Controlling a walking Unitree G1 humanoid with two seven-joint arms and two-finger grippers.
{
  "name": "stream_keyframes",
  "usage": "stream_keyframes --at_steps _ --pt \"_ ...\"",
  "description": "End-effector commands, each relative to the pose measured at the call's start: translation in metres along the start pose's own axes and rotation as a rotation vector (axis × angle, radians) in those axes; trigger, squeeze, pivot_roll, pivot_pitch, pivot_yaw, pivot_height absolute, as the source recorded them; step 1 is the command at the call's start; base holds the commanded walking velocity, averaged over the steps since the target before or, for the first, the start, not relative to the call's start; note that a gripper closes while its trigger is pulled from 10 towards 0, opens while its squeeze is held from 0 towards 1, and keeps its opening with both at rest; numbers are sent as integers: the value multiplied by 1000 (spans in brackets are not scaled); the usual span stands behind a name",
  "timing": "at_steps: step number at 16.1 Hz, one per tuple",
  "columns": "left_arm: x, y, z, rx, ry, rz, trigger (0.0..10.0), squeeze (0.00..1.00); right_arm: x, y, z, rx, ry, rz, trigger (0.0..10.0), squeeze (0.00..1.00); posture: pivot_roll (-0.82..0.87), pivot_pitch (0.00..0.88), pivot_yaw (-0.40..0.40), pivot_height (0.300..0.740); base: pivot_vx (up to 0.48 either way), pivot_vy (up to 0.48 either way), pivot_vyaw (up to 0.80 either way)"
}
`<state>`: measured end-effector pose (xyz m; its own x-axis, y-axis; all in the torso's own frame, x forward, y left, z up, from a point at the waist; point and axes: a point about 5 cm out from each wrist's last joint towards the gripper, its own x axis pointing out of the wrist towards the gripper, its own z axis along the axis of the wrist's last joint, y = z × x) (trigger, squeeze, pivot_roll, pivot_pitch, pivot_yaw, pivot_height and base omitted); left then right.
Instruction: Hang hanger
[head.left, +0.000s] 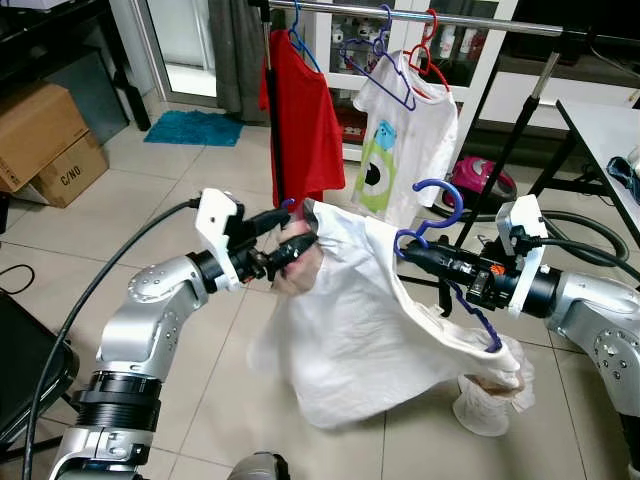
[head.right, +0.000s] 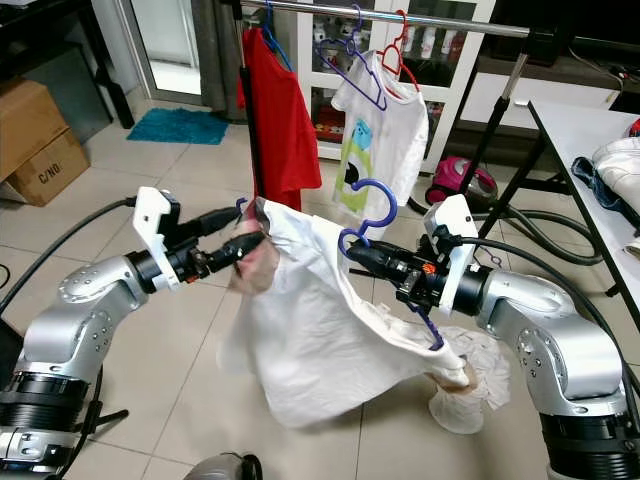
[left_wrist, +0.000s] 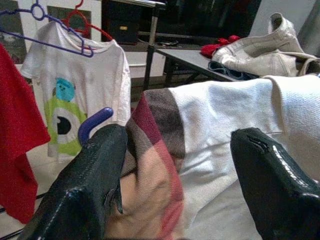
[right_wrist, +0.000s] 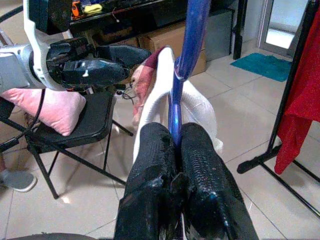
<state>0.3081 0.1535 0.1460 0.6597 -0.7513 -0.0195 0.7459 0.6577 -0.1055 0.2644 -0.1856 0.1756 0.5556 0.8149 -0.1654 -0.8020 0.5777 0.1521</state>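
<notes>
A white shirt (head.left: 370, 320) with plaid sleeve ends hangs over a blue hanger (head.left: 440, 195) between my two arms. My right gripper (head.left: 408, 253) is shut on the hanger's neck just below the hook, and in the right wrist view its fingers (right_wrist: 200, 165) pinch the blue stem. The hanger's far tip pokes out near the shirt's raised shoulder. My left gripper (head.left: 293, 235) is at a sleeve end, open, with the plaid cloth lying between its spread fingers (left_wrist: 95, 185). The clothes rail (head.left: 400, 15) runs across above and behind.
On the rail hang a red shirt (head.left: 300, 110) and a white monster T-shirt (head.left: 405, 140) on purple and red hangers. Black rack poles stand behind. Cardboard boxes (head.left: 45, 140) sit far left, a teal mat (head.left: 195, 128) behind, a table (head.left: 610, 130) at right, crumpled white cloth (head.left: 490, 400) on the floor.
</notes>
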Motion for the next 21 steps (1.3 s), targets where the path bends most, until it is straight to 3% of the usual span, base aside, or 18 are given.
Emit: stream_keyframes --at_steps 1,8,9,10,11,15,21 --pt "-3 4 -6 -25 40 53 10000 0 -3 -3 9 -10 -40 -9 10000 0 -69 0 29 740 0 0 0" --pt "6 14 -25 -63 105 146 10000 0 -3 5 12 -3 -58 60 10000 0 -70 0 23 740 0 0 0" --pt "10 14 -26 -66 113 122 9137 0 -4 5 14 -5 -63 63 10000 0 -71 0 23 740 0 0 0" --pt "12 14 -25 -66 112 117 2549 0 -5 5 14 -6 -64 62 10000 0 -71 0 23 740 0 0 0" --pt "14 15 -24 -68 103 104 0 0 -6 4 15 -7 -65 61 10000 0 -76 0 26 740 0 0 0" --pt "19 8 -20 -58 92 16 0 0 -7 3 15 -9 -67 53 10000 0 -77 0 29 740 0 0 0" --pt "21 12 -22 -76 87 27 0 0 -8 2 15 -5 -62 53 10000 0 -71 0 25 740 0 0 0"
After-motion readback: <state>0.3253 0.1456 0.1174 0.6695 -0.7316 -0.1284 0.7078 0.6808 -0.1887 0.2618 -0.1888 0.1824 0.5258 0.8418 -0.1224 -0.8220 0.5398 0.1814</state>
